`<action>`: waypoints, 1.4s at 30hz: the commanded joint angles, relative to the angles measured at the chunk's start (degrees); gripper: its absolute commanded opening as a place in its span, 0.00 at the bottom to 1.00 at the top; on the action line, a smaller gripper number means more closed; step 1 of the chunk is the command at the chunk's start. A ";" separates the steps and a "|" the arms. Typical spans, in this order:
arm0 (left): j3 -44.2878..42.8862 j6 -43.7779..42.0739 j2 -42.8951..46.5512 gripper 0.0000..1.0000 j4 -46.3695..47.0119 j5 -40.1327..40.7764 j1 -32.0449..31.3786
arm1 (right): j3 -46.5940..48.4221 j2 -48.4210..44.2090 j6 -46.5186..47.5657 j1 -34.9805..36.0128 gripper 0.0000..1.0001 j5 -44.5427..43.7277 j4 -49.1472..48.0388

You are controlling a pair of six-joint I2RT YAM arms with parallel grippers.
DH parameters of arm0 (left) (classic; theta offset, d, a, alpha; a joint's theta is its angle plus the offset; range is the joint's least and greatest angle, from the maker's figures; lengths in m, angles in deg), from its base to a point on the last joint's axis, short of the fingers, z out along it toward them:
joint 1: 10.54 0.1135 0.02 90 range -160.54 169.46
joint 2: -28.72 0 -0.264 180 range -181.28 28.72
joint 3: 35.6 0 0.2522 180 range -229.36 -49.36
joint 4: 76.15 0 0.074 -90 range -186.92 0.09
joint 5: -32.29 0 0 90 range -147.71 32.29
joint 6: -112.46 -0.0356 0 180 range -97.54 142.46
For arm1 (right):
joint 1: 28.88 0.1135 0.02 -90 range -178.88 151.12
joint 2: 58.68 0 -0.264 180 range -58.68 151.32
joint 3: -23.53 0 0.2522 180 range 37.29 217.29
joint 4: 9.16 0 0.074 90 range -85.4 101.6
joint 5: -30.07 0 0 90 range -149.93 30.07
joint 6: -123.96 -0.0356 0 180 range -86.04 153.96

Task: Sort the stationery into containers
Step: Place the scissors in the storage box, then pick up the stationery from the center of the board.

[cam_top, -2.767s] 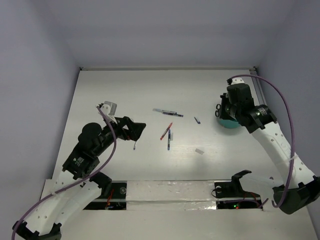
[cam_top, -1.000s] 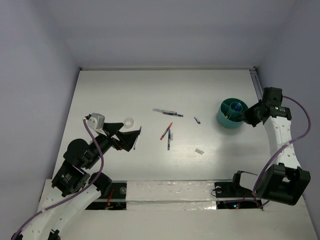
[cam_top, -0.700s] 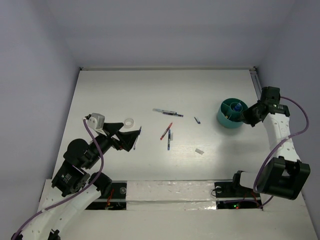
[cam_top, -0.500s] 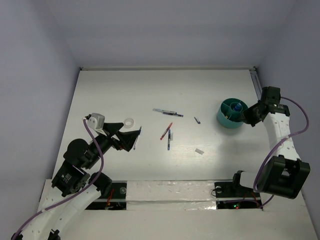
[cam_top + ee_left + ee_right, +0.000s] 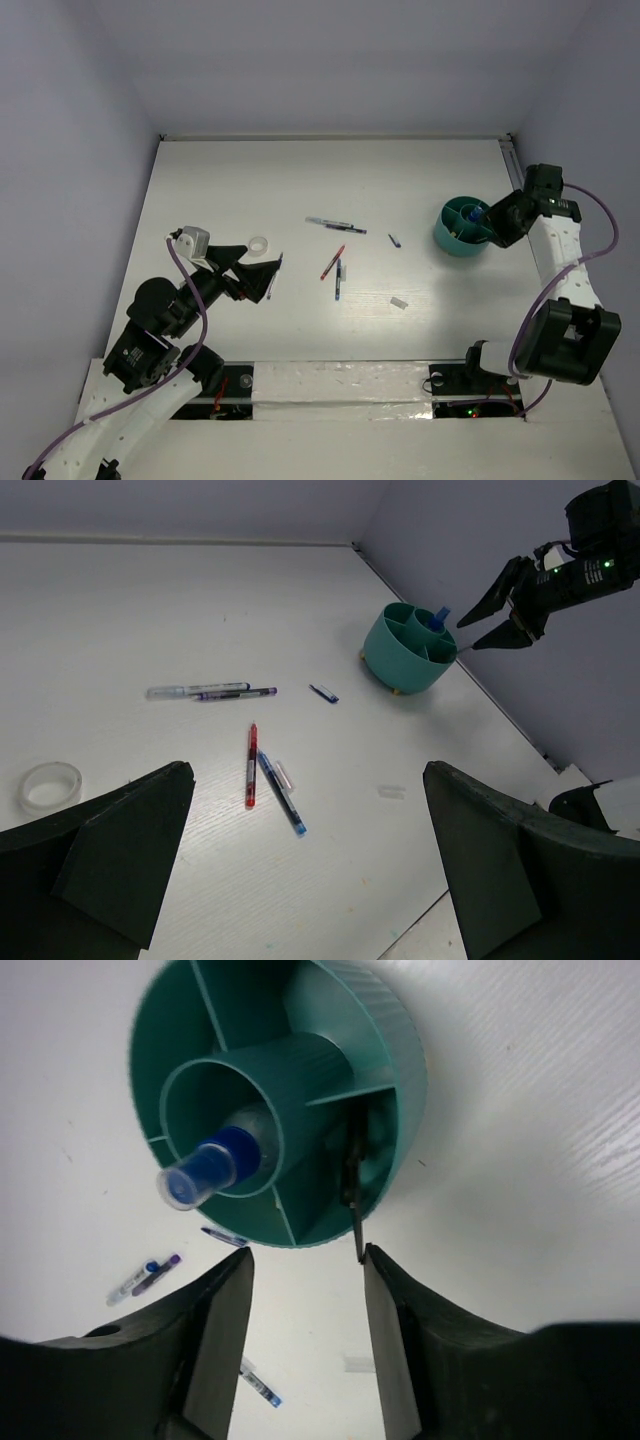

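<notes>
The teal tub (image 5: pixel 280 1100) fills the right wrist view, and a blue-capped item (image 5: pixel 215 1165) stands in its middle compartment. A thin dark piece (image 5: pixel 352 1185) leans in an outer compartment, its tip past the rim and against one finger of my right gripper (image 5: pixel 307 1255), which is open and holds nothing. From above, the right gripper (image 5: pixel 490 222) sits just right of the tub (image 5: pixel 458 232). My left gripper (image 5: pixel 308 780) is wide open above the table, near a red pen (image 5: pixel 251 765) and a blue pen (image 5: pixel 281 795).
Loose on the table lie a clear pen (image 5: pixel 185 691), a dark purple pen (image 5: pixel 240 693), a small cap (image 5: pixel 323 693), a white eraser (image 5: pixel 392 792) and a white ring (image 5: pixel 50 785). The right wall stands close behind the tub.
My right gripper has gone from shut to open beside the tub and shifted well sideways and down. The left arm has moved a little.
</notes>
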 commanded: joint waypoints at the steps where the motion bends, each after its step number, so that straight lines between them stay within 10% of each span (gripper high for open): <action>1: 0.18 0.03 -0.37 0.99 1.87 0.01 -0.37 | 5.88 -1.06 3.99 -0.33 0.55 1.41 -1.10; 11: 0.09 0.47 -2.56 0.99 1.35 1.67 -0.37 | 17.15 -7.02 14.98 0.72 0.62 11.93 -0.03; 16: -0.08 0.73 -3.80 0.99 0.64 3.87 -0.37 | 10.40 -11.34 17.36 12.38 0.08 14.17 -5.22; 19: -0.79 0.91 -4.15 0.99 -0.58 7.99 -0.37 | 3.38 -12.57 16.84 26.35 0.00 10.21 -16.16; 28: -1.93 3.54 2.52 0.99 -2.87 23.20 2.52 | 5.44 8.47 19.37 53.61 0.11 3.35 -33.87; 42: -1.75 4.69 6.83 0.99 -2.96 26.90 7.71 | 37.35 45.16 26.32 65.58 0.44 -1.67 -30.98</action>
